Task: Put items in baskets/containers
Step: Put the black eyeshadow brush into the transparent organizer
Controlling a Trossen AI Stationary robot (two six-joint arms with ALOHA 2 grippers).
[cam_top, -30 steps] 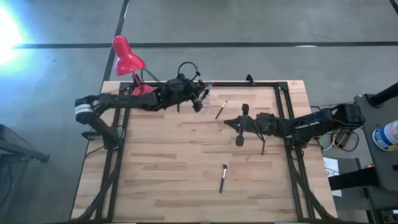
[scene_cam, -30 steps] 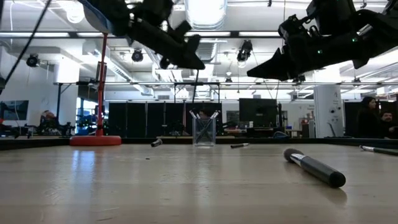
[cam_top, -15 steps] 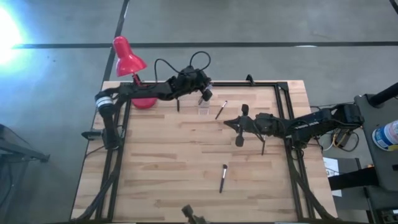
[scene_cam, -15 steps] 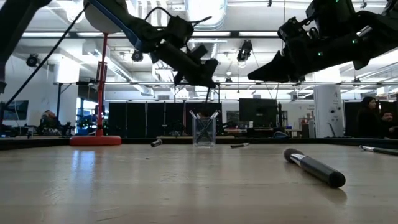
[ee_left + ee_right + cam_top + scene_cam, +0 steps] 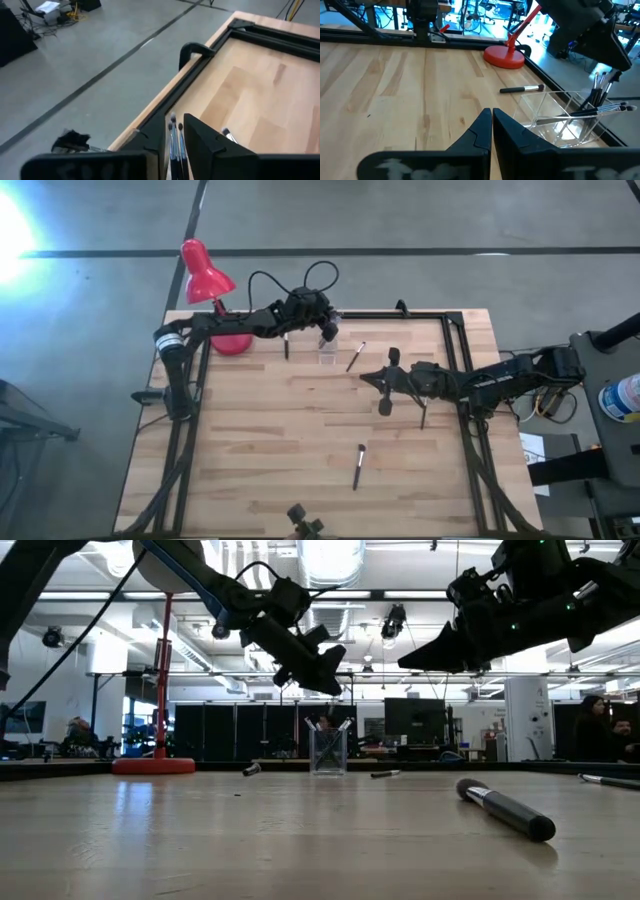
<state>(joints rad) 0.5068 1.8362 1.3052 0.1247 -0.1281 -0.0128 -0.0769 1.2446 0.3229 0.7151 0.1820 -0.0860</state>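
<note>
Brushes (image 5: 357, 465) are lying loose on my table (image 5: 260, 450); I'm hovering the left gripper (image 5: 327, 332) over the cup (image 5: 327, 352) to drop them in upright. Low down, the cup (image 5: 328, 751) is holding several. At the left wrist, fingers are parting around brush tips (image 5: 175, 142). I'm keeping the right gripper (image 5: 491, 131) pressed together, idling near the cup (image 5: 570, 117).

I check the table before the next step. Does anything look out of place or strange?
Several brushes lie loose on the table, not in the clear holder: one near the front, one beside the holder, one by the lamp base. Nothing looks spilled or broken.
</note>
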